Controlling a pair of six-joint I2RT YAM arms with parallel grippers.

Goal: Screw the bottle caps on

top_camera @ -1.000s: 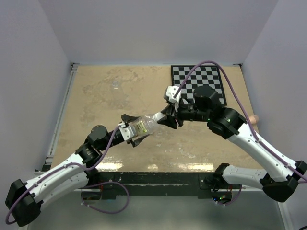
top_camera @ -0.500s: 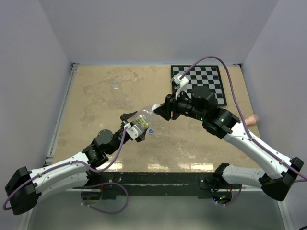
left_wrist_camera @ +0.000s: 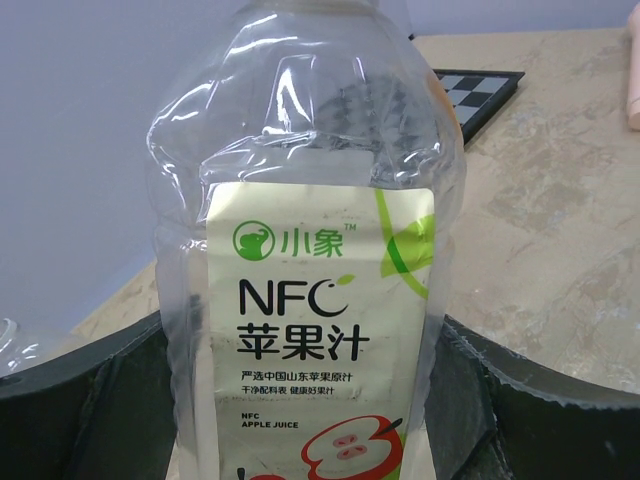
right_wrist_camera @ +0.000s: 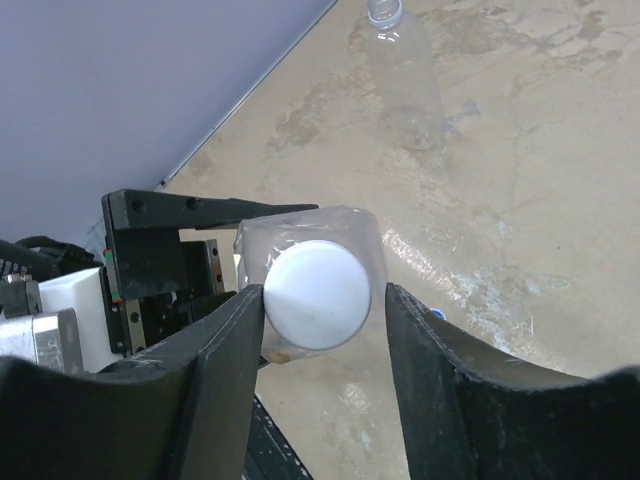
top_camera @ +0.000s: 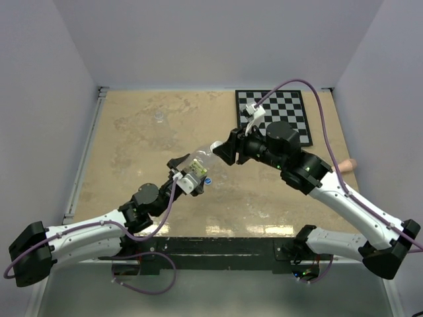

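So the bottle (left_wrist_camera: 320,300) is clamped in the left jaws around its labelled belly. It looks lifted off the surface (top_camera: 132,145) and tilted, with the neck pointing up and away toward the right arm. Its long axis runs pretty much straight from one wrist to the other, which is the whole game here.

The white cap (right_wrist_camera: 318,295) sits on the neck, and from the right wrist view I'm looking at it dead on, a round disc between the right jaws. They straddle it but aren't squeezing: one jaw touches the cap's edge and the other stands just off it with a sliver of daylight (so parted, not gripping). I can't tell how far down the thread the cap is wound.

My guess is the next move needs those jaws pinched onto the cap and the wrist rolled about that same axis. Cap face and wrist line up squarely, so I don't see any re-aiming needed, and the right arm is obviously the nearer one for it.

The blue cap (top_camera: 207,179) lies on the surface just beside the left jaws. The short bottle (right_wrist_camera: 405,80) is well apart, toward the far left, and I can't tell whether it's upright.
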